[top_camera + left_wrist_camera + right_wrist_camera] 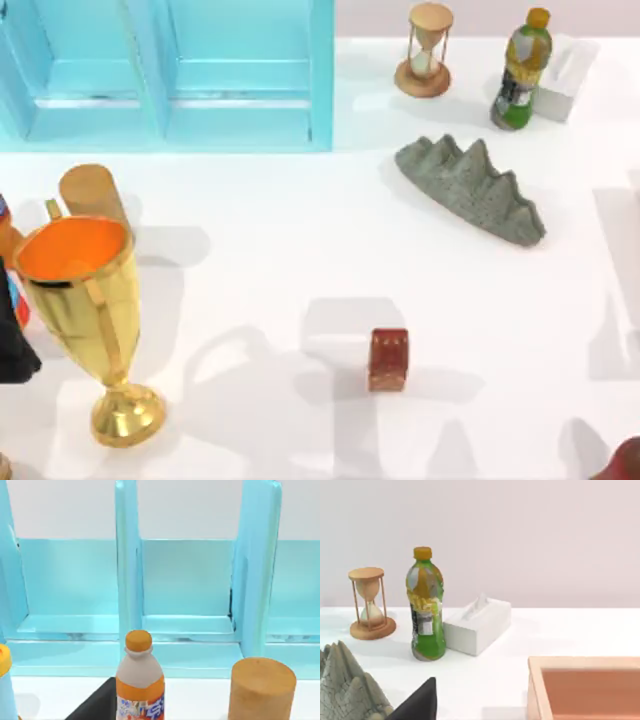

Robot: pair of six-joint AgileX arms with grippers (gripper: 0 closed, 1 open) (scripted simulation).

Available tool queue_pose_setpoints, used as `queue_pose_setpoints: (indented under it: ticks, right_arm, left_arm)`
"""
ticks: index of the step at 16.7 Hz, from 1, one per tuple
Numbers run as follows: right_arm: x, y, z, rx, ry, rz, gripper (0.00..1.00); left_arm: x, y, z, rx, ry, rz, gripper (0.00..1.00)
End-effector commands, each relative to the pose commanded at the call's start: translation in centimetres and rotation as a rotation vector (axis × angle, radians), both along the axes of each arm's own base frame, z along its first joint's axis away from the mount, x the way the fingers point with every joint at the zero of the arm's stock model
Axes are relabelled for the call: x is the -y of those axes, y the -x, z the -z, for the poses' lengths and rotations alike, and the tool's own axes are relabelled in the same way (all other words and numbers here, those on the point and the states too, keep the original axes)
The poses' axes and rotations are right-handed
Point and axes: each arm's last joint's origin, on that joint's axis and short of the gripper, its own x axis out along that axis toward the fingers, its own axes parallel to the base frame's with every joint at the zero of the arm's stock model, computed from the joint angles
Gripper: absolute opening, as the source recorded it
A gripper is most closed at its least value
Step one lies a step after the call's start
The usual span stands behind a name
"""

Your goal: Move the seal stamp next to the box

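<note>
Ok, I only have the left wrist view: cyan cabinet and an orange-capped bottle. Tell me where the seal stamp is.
Observer: The seal stamp stands upright near the table's front middle in the top view, with nothing touching it.
Operator: Now place the box.
Observer: The box sits at the far right corner, close beside the green bottle, on that bottle's right.
Operator: Name what lies between them.
Observer: A grey jagged rock lies across the diagonal from stamp to box.

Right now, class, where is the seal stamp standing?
In the top view the seal stamp stands alone near the table's front middle, right of the gold trophy.
</note>
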Motion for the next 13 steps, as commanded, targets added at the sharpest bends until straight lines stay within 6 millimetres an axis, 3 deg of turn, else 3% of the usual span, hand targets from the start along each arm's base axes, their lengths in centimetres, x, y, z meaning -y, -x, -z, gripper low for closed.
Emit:
queue_pose_setpoints:
  ticks: [6, 10, 13]
  right_arm:
    - [-0.4, -0.2, -1.5, -0.08, -0.039, -0.037, 1.0]
    - [-1.6, -1.3, -4.8, -0.274, -0.117, -0.113, 1.0]
    - [-3.3, -3.4, -7.7, -0.477, -0.176, -0.169, 1.0]
  left_arm:
    - [0.0, 0.0, 0.0, 0.0, 0.0, 0.0, 1.0]
    - [0.0, 0.0, 0.0, 0.0, 0.0, 0.0, 1.0]
    - [0.0, 0.0, 0.0, 0.0, 0.0, 0.0, 1.0]
